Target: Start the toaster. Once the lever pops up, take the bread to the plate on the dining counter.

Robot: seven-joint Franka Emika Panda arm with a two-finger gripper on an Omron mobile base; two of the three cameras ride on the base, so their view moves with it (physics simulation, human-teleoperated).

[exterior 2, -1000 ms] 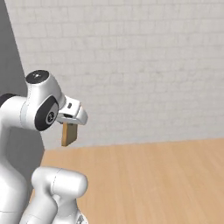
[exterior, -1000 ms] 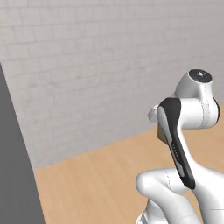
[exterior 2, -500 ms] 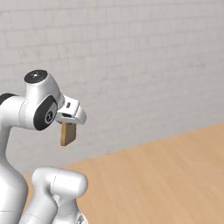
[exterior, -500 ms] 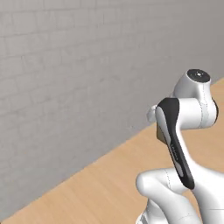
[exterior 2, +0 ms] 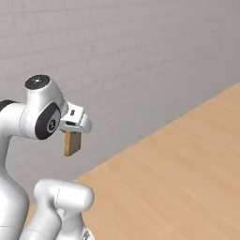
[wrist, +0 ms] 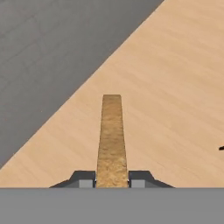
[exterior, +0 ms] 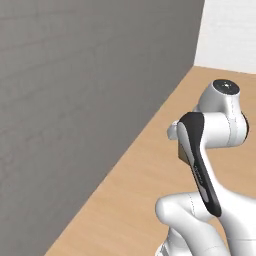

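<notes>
My gripper [wrist: 112,180] is pinching the bread [wrist: 111,135], one finger [wrist: 85,178] on each flat face, slice seen edge-on in the hand view and running straight out ahead of the fingertips. In the right base view the bread [exterior 2: 72,143] hangs just below my gripper [exterior 2: 73,132], upright, tan with a darker crust edge, clear of everything around it. In the left base view only a small brown corner of the bread [exterior: 183,153] peeks out behind my forearm, so the grip itself is hidden there. Below and ahead of the gripper is a light-wood floor [wrist: 175,87], well apart from the slice, no contact. Beyond the gripper and off to one side stands a grey brick wall [exterior 2: 140,56], meeting the wood along a slanting line; in the left base view that wall [exterior: 75,100] looks darker, with a paler white stretch past its far corner. A tiny dark mark sits at the edge of the hand view, cannot tell what it is.
</notes>
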